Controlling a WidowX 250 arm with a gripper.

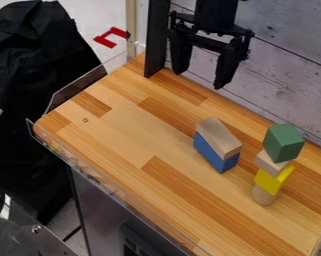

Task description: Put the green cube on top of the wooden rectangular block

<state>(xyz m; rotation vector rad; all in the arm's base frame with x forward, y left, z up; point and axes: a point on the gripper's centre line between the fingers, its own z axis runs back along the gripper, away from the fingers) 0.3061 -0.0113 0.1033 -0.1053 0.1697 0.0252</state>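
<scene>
Down at four o'clock we've a wooden cylinder [263, 195] under a yellow block [273, 180] and small wooden piece [269, 163], our green cube [283, 143] on top at three! Nearer centre, the wooden rectangular block [219, 138] rides a blue block [214, 153]. At one, our gripper [201, 77] hangs spread and empty: pick-up stage, we reckon, needing a centred, gentle grasp, then straight lift.

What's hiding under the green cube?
A pale wooden block, then a yellow block, then a wooden cylinder at the bottom. The green cube covers part of the pale block's top.
</scene>
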